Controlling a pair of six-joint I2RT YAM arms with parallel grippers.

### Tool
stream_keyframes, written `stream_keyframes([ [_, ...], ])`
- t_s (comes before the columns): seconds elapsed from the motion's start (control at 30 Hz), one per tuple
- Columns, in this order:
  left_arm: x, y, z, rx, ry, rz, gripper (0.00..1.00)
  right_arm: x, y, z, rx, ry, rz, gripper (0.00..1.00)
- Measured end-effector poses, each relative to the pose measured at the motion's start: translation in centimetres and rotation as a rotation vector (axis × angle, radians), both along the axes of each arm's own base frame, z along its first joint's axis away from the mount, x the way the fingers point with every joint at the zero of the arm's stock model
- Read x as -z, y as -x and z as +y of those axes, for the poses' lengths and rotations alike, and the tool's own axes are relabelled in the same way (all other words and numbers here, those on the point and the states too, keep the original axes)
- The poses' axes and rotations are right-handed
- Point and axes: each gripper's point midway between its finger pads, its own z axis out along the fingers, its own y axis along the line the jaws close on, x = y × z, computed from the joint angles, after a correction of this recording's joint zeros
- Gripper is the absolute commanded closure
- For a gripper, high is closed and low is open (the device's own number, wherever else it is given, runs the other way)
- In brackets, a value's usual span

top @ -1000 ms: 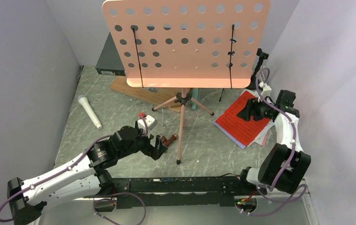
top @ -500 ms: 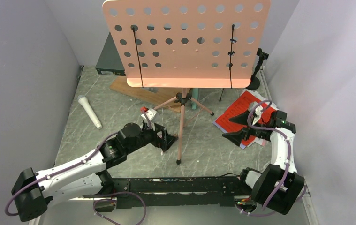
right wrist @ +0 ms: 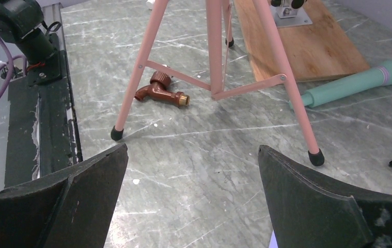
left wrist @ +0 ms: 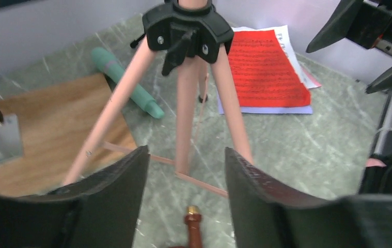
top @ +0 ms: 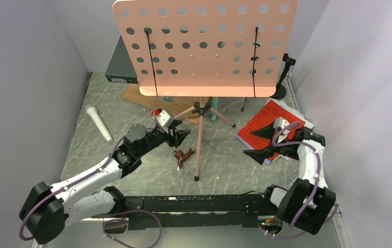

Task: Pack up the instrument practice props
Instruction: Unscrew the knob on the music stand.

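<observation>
The pink perforated music desk (top: pixel 204 46) stands on its pink tripod legs (top: pixel 200 139) mid-table. My left gripper (top: pixel 181 135) is open just left of the tripod; in the left wrist view its jaws (left wrist: pixel 186 160) face the middle leg (left wrist: pixel 186 113), which is ahead of them and not between them. My right gripper (top: pixel 259 142) is open wide at the left edge of the red sheet-music pages (top: pixel 266 129), holding nothing (right wrist: pixel 192 150). A white microphone (top: pixel 98 123) lies at left. A mint microphone (left wrist: pixel 126 82) lies behind the tripod. A black mic mount (top: pixel 285 72) stands at back right.
A small brown piece (top: pixel 183 155) lies on the table near the front tripod leg. A wooden board (top: pixel 152 101) and a dark grey box (top: pixel 121 64) sit behind the stand. Purple walls close in left and right. The arms' base rail (top: pixel 209 204) runs along the near edge.
My left gripper moved up and away from the brown piece toward the tripod, and its jaws narrowed a little. My right gripper swung left over the red pages and opened wide.
</observation>
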Motion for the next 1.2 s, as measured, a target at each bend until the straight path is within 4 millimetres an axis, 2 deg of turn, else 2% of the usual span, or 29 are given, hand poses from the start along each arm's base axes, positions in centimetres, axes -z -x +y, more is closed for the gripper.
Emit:
stream_keyframes([
  [0.2, -2.1, -2.8, -0.1, 0.024, -0.002, -0.112, 0.46, 0.0, 0.1, 0.0, 0.0, -0.002, 0.004, 0.0],
  [0.33, -3.2, -3.5, -0.9, 0.056, 0.029, -0.148, 0.48, 0.0, 0.1, 0.0, -0.001, -0.002, 0.005, 0.0],
  [0.5, -3.4, -4.0, -2.6, 0.118, 0.065, -0.142, 0.51, 0.0, 0.1, 0.1, -0.001, -0.006, 0.012, 0.0],
  [0.67, -3.0, -4.0, -3.5, 0.16, 0.099, -0.118, 0.65, 0.0, 0.1, 0.1, -0.001, -0.007, 0.014, 0.0],
  [0.8, -3.3, -4.0, -3.8, 0.172, 0.127, -0.112, 0.62, 0.1, 0.2, 0.1, -0.001, -0.008, 0.017, 0.0],
  [0.93, -4.3, -4.0, -3.8, 0.17, 0.163, -0.13, 0.6, 0.1, 0.2, 0.1, -0.002, -0.009, 0.02, 0.0],
  [1.0, -4.7, -3.9, -3.8, 0.17, 0.177, -0.136, 0.66, 0.1, 0.2, 0.2, -0.004, -0.01, 0.022, 0.0],
  [1.07, -5.0, -3.9, -3.8, 0.172, 0.187, -0.139, 0.8, 0.1, 0.2, 0.2, -0.005, -0.012, 0.025, 0.0],
  [1.2, -5.0, -3.9, -3.8, 0.173, 0.2, -0.125, 0.96, 0.2, 0.2, 0.2, -0.008, -0.015, 0.032, 0.0],
])
